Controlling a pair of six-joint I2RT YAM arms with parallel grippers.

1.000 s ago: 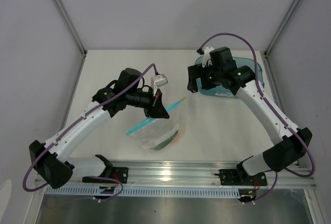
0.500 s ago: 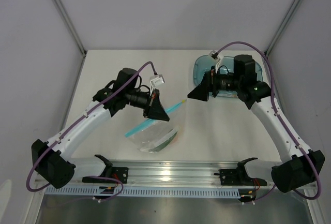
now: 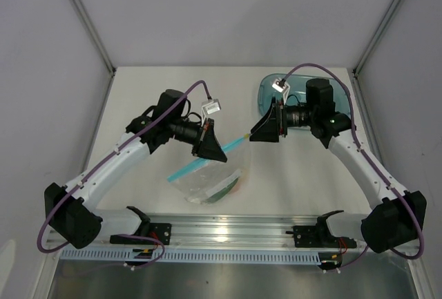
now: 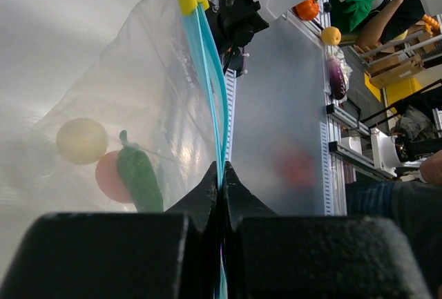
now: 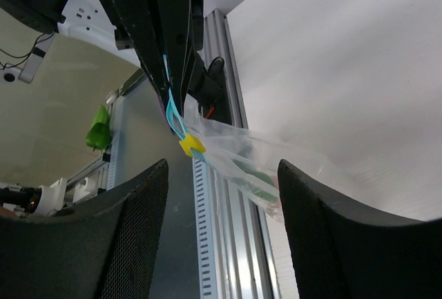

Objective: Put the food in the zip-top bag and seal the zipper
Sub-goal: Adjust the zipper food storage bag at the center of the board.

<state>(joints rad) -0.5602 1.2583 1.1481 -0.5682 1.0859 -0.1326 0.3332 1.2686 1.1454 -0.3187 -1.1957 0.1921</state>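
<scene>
At centre-left of the overhead view we see the left arm (image 3: 117,157) reaching inward. Its left gripper (image 3: 210,146) pinches the zipper (image 3: 185,169), which runs diagonally from lower left to upper right. The zip-top bag (image 3: 207,187) spreads below, with the food (image 4: 140,178) inside. Further right, the right gripper (image 3: 266,128) points left toward the strip's upper end, jaws spread and holding nothing.

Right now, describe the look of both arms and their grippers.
The left arm and right arm have white links, black joints and a purple cable looped along each. The left gripper and right gripper are black, tapering wedges.
</scene>
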